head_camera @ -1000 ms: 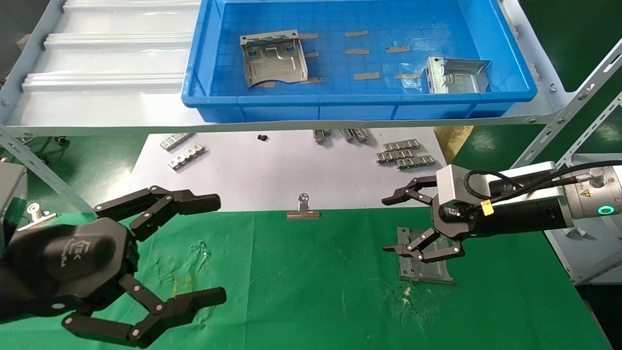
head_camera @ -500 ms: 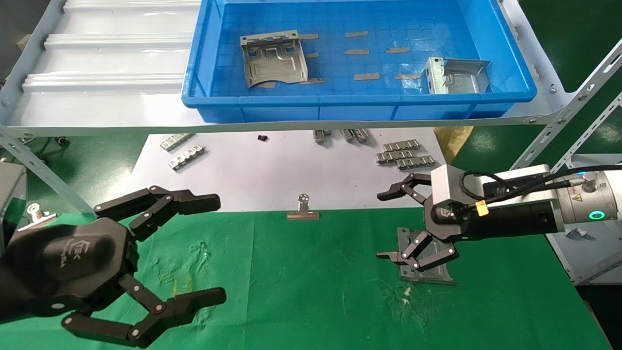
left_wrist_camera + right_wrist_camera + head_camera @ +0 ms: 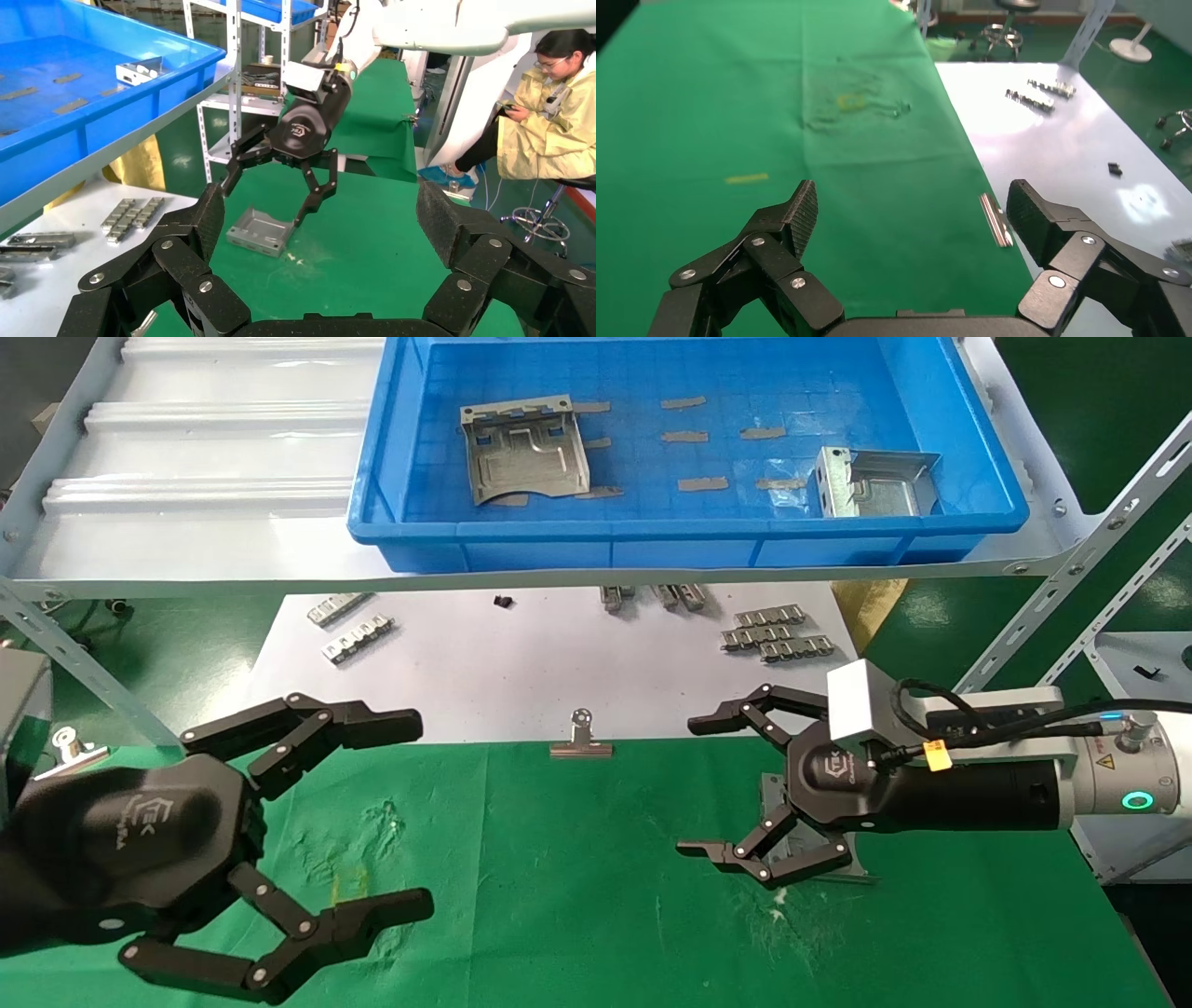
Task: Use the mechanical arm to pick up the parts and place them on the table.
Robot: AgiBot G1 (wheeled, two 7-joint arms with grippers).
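Though beneath right hand [image 3: 712, 786], part [image 3: 260, 231] (untouched)

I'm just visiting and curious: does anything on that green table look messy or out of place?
Mostly tidy. The green table has whitish scuff marks. One grey part lies flat on it below the open right gripper. A silver binder clip sits alone at the white sheet's edge.

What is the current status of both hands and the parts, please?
Right hand open, empty, above the part on the table. Left hand open, parked over green table. Two parts remain in blue tray. Nothing obstructing.
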